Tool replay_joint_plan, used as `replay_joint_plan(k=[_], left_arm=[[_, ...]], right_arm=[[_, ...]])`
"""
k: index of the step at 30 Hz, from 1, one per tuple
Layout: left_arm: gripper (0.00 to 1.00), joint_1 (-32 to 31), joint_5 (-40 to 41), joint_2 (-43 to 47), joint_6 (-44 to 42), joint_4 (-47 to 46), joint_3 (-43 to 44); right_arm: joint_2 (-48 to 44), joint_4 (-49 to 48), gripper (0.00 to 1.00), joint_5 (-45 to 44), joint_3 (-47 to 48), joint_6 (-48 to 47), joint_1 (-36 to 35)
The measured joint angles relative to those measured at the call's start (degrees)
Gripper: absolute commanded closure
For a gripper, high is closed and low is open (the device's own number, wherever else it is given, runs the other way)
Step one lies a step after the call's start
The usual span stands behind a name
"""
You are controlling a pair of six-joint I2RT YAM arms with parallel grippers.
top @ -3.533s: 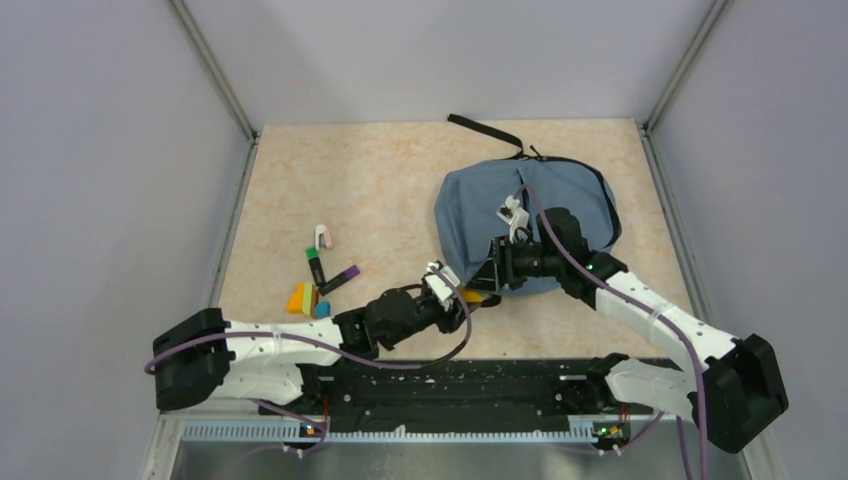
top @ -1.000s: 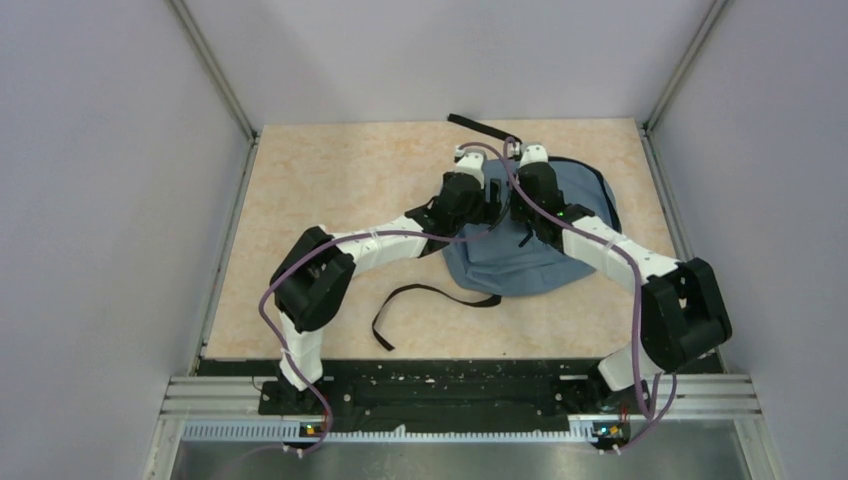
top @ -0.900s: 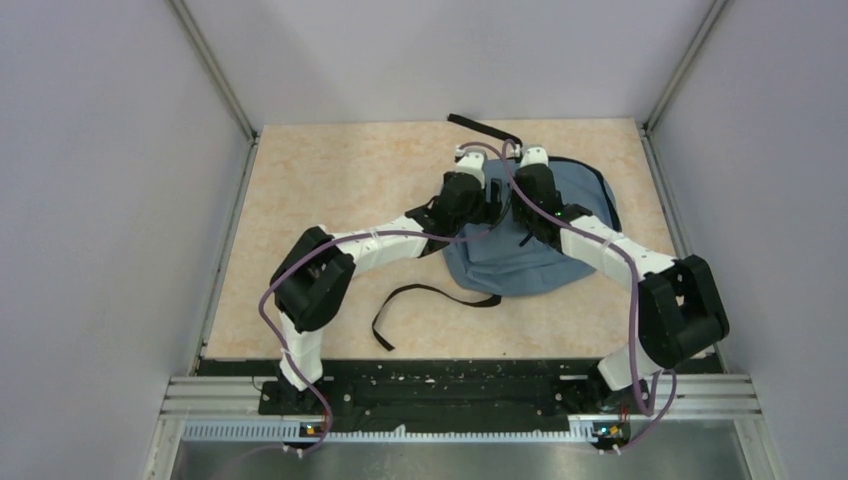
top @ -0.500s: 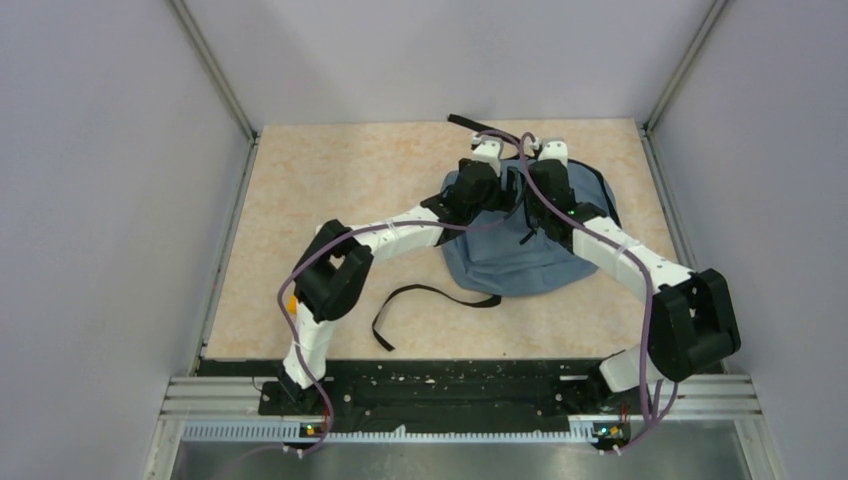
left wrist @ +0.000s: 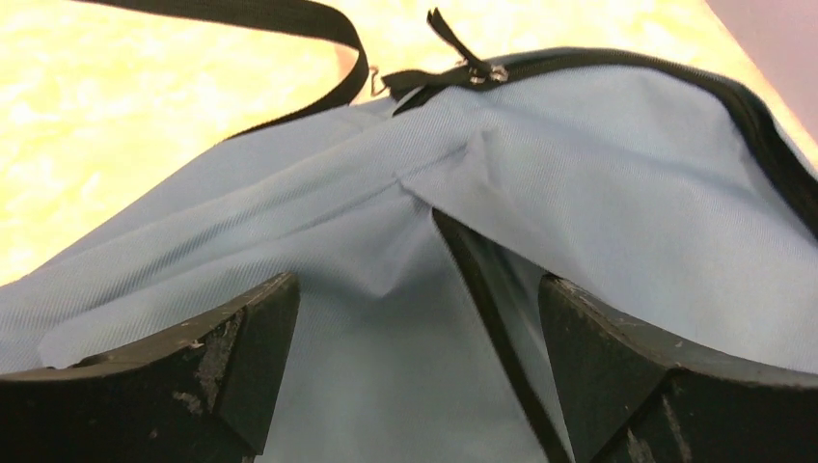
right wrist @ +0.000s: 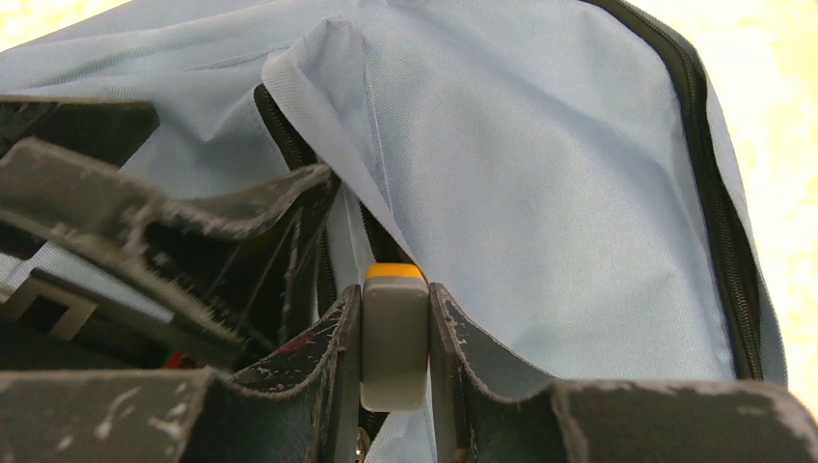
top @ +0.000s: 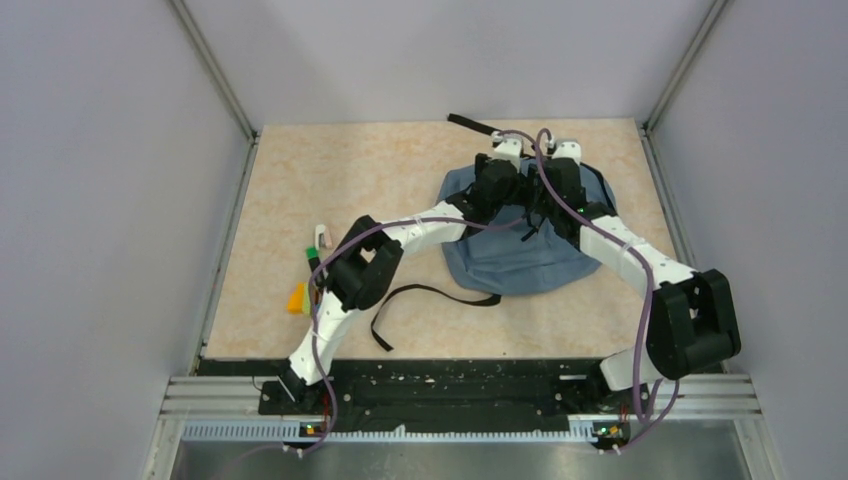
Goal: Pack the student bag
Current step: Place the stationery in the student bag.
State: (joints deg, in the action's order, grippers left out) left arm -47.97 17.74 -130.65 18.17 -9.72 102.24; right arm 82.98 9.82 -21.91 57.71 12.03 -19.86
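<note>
The blue-grey student bag (top: 510,258) lies flat just right of the table's centre, toward the back, its front zip pocket (left wrist: 479,280) slit open. My left gripper (left wrist: 417,333) is open, its jaws spread wide and low over the fabric on both sides of the pocket slit; from above it (top: 497,195) is over the bag's upper part. My right gripper (right wrist: 394,333) is shut on a small grey block with a yellow end (right wrist: 394,338), held right at the pocket's zip (right wrist: 285,130). From above it (top: 548,205) sits close beside the left one.
Small items lie at the table's left: a white and pink clip (top: 322,236), a green piece (top: 312,256) and an orange-yellow piece (top: 297,298). One black strap (top: 425,292) loops in front of the bag and another (top: 475,124) lies behind it.
Both grippers have shifted to the right and farther back over the bag. The left arm has stretched out, uncovering the small items on the left.
</note>
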Motion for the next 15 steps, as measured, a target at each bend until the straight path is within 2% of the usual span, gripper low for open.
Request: replay_joint_plan(k=[5, 7, 9, 12, 15], left_arm=[[0.03, -0.94, 3.58, -4.76, -1.68, 4.52, 8.39], [0.08, -1.01, 4.42, -6.16, -2.19, 6.47, 10.49], [0.17, -1.03, 5.09, -6.69, -2.62, 7.69, 11.34], [0.42, -1.09, 6.56, -6.75, -3.39, 8.68, 11.43], [0.56, -1.07, 8.04, -6.75, -3.78, 9.57, 11.43]], right_arm=[[-0.07, -1.27, 1.0, 1.29, -1.11, 1.16, 0.87], [-0.2, -1.79, 1.0, 1.99, -1.64, 1.49, 1.25], [-0.33, -2.23, 1.0, 2.73, -2.03, 1.7, 1.64], [-0.57, -2.78, 1.0, 3.56, -2.49, 1.99, 2.01], [-0.9, -3.21, 1.0, 4.31, -2.99, 2.16, 2.34]])
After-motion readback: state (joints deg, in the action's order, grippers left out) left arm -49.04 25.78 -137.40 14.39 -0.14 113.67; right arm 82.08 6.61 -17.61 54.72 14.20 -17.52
